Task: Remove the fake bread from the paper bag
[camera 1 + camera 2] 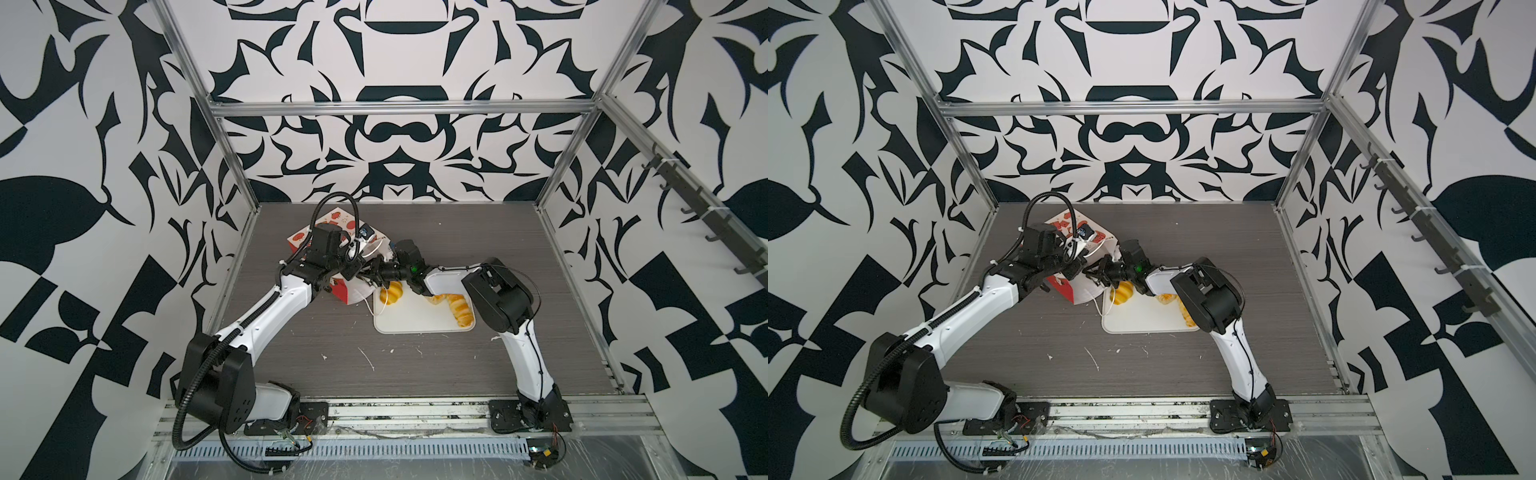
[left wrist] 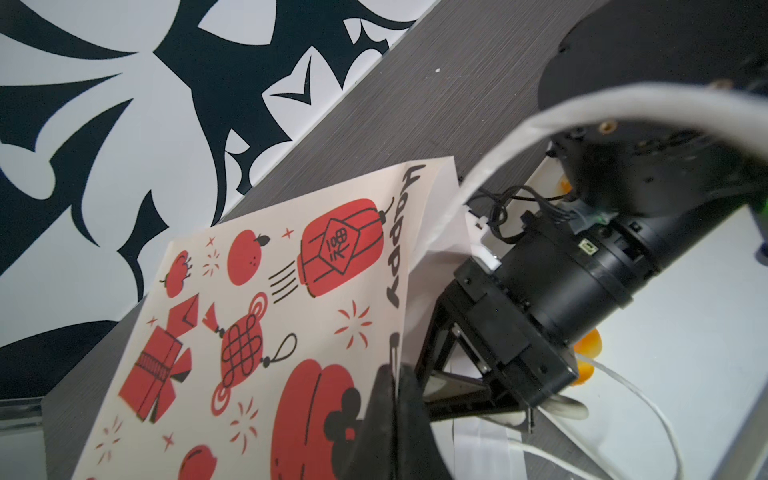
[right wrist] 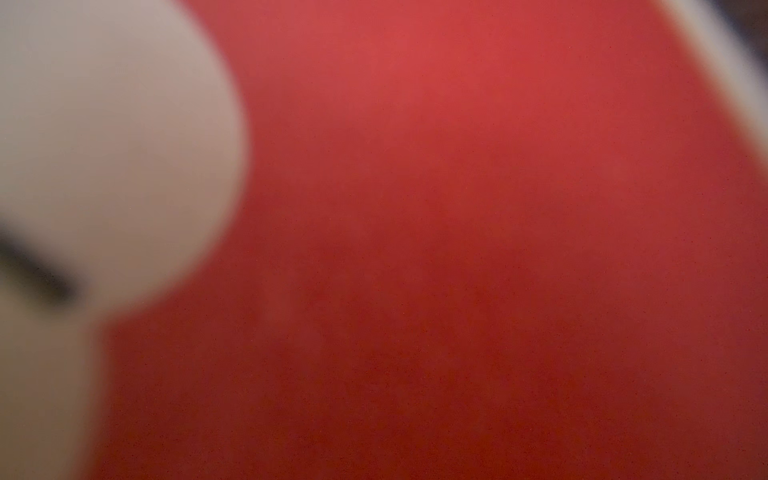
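Left gripper [image 2: 395,382] clenched on rim of tipped paper bag [image 2: 270,311]; right gripper [image 1: 372,277] closed at its mouth, hold not discernible; three fake bread [image 1: 392,293] pieces on tray [image 1: 415,326] beside the bag.

Bright even light, soft shadows; right wrist view a red blur, perhaps too close.

A white tray [image 1: 415,322] lies on the grey wood-grain table [image 1: 328,345], enclosed by black-and-white patterned walls [image 1: 395,137].
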